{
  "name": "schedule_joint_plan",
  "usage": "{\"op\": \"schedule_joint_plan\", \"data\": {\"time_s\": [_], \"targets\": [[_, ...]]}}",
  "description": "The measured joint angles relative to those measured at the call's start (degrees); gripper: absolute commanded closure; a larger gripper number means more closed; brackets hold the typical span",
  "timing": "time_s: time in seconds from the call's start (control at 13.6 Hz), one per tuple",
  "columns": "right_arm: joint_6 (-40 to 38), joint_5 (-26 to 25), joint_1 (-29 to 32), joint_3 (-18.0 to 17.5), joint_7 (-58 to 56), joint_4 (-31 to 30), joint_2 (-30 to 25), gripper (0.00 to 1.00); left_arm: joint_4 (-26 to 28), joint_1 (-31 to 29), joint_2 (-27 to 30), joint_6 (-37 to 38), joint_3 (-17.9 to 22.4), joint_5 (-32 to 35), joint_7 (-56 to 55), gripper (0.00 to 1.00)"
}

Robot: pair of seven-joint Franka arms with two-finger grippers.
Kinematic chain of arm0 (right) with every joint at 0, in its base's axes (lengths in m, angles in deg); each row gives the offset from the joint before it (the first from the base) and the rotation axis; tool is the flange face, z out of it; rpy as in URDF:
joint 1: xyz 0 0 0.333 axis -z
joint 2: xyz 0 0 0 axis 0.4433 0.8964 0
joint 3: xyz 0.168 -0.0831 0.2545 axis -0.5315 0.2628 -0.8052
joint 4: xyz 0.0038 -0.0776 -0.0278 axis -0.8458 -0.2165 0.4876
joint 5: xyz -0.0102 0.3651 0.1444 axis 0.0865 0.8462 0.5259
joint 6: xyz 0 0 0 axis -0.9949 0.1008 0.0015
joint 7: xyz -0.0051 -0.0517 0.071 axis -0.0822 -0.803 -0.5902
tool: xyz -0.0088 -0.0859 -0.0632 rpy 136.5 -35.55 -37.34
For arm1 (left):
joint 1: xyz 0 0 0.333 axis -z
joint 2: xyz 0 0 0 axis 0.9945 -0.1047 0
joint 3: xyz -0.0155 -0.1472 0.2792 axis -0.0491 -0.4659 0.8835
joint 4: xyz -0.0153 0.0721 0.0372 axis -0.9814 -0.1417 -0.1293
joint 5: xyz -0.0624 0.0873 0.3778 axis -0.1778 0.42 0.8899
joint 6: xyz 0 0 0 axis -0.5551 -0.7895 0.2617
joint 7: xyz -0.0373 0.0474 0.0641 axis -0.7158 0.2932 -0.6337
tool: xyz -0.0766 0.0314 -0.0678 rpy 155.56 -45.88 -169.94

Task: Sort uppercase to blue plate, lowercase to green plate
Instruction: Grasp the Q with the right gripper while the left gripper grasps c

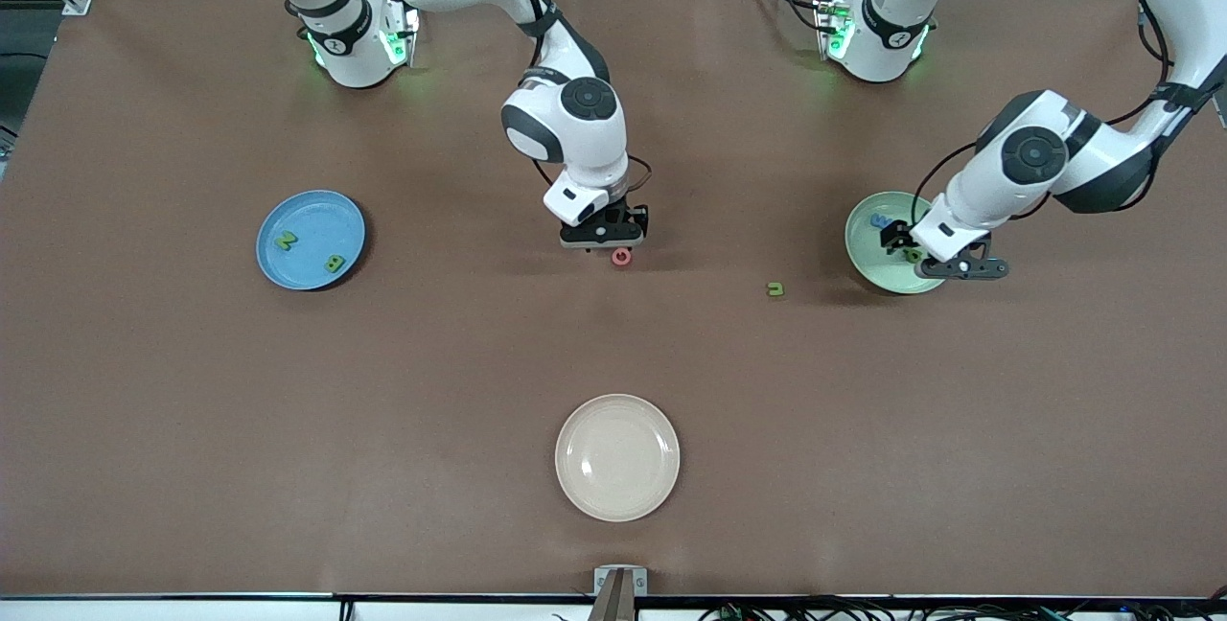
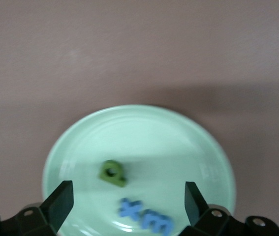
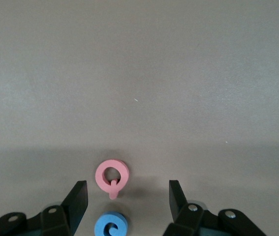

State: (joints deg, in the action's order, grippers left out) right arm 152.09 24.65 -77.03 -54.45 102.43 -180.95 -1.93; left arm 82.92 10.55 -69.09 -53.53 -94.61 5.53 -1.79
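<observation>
Pink ring-shaped Q [image 3: 111, 177] lies flat on the bench near its middle, directly beneath the right gripper [image 3: 128, 199], between that gripper's spread fingers. Its short tail points toward the gripper, and a blue G [image 3: 111, 226] lies just beside that tail, closer under the wrist. The right arm is by far the nearer one, and the blue plate [image 1: 288, 262], already carrying a green N [image 1: 285, 241] and green B [image 1: 334, 264], sits toward its end of the bench. The left gripper [image 2: 128, 196] hangs over the green plate [image 2: 198, 142] with fingers wide apart and empty; a green p [image 2: 113, 173] and blue t and m [image 2: 146, 216] lie in it. A small green u [image 1: 775, 289] waits on the bench beside that plate.
</observation>
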Motion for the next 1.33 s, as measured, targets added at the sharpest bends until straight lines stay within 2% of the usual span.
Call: {"op": "schedule_joint_plan", "data": {"time_s": [0.44,0.66,0.81,0.96,1.11,1.33], "targets": [[0.1,-0.3,-0.2,0.0,1.4,2.3,2.6,0.25,-6.2,17.5,0.0,-0.3,0.9,-3.1,-17.9,0.01],[0.1,-0.4,-0.6,0.0,1.9,2.7,3.3,0.25,-11.2,30.2,-0.1,-0.4,7.3,-3.6,-24.3,0.01],[0.1,-1.5,-0.7,0.0,2.9,2.9,4.1,0.25,-13.3,37.4,-0.2,-2.0,12.4,-3.7,-27.0,0.06],[0.2,-2.2,-0.7,0.1,3.8,3.5,5.0,0.25,-13.8,40.7,-0.3,-4.4,15.7,-3.7,-27.7,0.11],[0.2,-2.3,-0.7,0.2,4.1,4.2,5.7,0.26,-13.8,41.6,-0.5,-6.6,17.8,-3.7,-27.7,0.16],[0.2,-3.0,-0.7,0.5,4.8,5.2,6.6,0.35,-13.9,43.5,-0.5,-10.5,21.6,-3.7,-27.6,0.21]]}}
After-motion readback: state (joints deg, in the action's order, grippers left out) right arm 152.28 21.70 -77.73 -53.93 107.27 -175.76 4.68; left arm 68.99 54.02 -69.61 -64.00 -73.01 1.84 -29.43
